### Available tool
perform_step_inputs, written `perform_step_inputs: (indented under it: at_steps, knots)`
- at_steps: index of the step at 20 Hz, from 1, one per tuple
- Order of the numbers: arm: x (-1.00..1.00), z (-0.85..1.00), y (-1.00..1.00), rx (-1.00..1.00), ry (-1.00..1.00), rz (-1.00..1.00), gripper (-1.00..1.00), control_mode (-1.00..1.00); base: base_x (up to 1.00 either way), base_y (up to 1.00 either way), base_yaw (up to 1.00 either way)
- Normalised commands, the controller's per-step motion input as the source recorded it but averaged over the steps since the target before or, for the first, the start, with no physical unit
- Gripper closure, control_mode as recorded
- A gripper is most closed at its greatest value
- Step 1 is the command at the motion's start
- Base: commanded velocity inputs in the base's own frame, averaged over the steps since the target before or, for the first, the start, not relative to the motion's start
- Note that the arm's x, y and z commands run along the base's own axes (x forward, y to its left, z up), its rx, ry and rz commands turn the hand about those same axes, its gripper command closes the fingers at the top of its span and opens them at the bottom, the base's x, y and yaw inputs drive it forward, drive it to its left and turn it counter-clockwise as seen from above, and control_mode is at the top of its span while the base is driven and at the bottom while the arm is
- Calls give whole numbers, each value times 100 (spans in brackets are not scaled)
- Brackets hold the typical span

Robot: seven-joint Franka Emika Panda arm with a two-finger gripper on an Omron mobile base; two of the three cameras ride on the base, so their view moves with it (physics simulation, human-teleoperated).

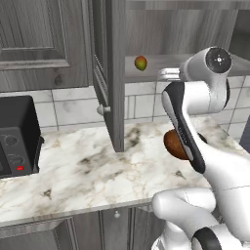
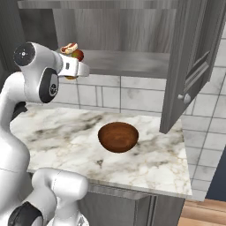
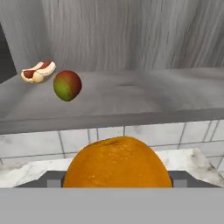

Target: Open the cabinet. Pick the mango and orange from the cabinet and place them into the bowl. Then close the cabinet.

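Pincer (image 3: 117,186) is clamped on the orange (image 3: 117,162), jaws spread wide around it; in the hand view the fruit sits right at the bottom, between the tips, just below the front edge of the cabinet shelf (image 3: 131,94). Mango (image 3: 67,85) is on that shelf near its left front edge, with a hot dog (image 3: 38,72) behind it toward the left back corner. Left base view: mango (image 1: 140,63) visible on the shelf past the open left door (image 1: 111,73), bowl (image 1: 175,145) mostly hidden behind the arm. Right base view gives the bowl (image 2: 118,137) clear, mid-desk, nothing in it, and a sliver of orange (image 2: 70,77) under the wrist. Cabinet (image 2: 114,35) stands open, both doors swung out. Desk (image 1: 88,171) is white marble with grey veining; black microwave (image 1: 17,136) at its left edge, tiled wall behind.
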Motion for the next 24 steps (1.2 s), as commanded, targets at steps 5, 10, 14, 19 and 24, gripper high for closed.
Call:
perform_step_inputs:
  at_steps: [5,10,14,19,24]
  knots:
    - [-100,-100,0,-3,22,-3,100,-100,0,0,0]
    - [-58,-92,-14,0,25,-11,100,-100,0,0,0]
    - [11,-20,-28,0,0,1,100,-100,0,0,0]
    - [30,-22,-36,0,0,0,100,-100,0,0,0]
    - [32,-36,-51,0,0,0,100,-100,0,0,0]
